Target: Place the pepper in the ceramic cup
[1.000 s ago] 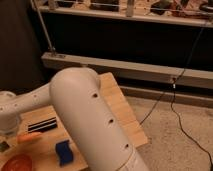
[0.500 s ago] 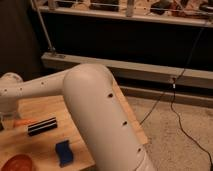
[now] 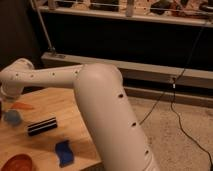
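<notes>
At the desk's (image 3: 60,107) left edge, the robot's clenched gripper (image 3: 1,106) holds the pepper above the ceramic cup (image 3: 12,118).

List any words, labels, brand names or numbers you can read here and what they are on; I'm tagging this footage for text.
None: no readable text shows anywhere.
White robot arm: only small dark holes, no marking.
Pepper, ceramic cup, blue sponge, reddish-brown bowl: plain, no labels.
Black striped object: pale stripes, no letters.
The hand lies past the left edge, out of view.
</notes>
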Motion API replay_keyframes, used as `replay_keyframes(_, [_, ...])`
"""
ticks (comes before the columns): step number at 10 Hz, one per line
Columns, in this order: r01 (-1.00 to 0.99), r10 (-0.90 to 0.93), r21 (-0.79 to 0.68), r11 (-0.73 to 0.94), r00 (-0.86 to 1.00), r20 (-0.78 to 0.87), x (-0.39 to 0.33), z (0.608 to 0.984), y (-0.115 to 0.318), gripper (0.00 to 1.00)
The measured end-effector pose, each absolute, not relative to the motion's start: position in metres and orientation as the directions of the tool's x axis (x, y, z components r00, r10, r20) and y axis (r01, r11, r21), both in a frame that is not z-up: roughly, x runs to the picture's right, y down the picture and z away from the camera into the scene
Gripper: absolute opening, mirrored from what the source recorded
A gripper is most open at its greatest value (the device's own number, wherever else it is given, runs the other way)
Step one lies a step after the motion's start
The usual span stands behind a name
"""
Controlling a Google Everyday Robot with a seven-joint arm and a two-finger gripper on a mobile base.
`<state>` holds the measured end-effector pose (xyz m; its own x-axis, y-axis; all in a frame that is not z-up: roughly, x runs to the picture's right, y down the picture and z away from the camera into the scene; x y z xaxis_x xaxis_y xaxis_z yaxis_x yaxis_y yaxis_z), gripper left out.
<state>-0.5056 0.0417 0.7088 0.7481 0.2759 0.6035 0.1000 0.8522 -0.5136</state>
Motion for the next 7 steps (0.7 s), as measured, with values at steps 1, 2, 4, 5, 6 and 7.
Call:
replay_keyframes(1, [0.086,0.305,-0.518,0.851,0.721,0.622,-0.513,0.705,0.034,0.00])
replay_keyframes(2, [0.085,0.327,-0.520,0.850,0.689,0.647,-0.523,0.699,0.031,0.00])
replay_keyframes(4, [0.093,0.345,-0.523,0.847,0.651,0.676,-0.537,0.692,0.031,0.00])
replay_keyframes(5, [0.102,0.347,-0.521,0.847,0.637,0.688,-0.544,0.689,0.033,0.00])
replay_keyframes(6, [0.115,0.340,-0.516,0.849,0.629,0.699,-0.549,0.687,0.036,0.00])
replay_keyframes(7, [0.129,0.329,-0.510,0.850,0.626,0.707,-0.554,0.686,0.039,0.00])
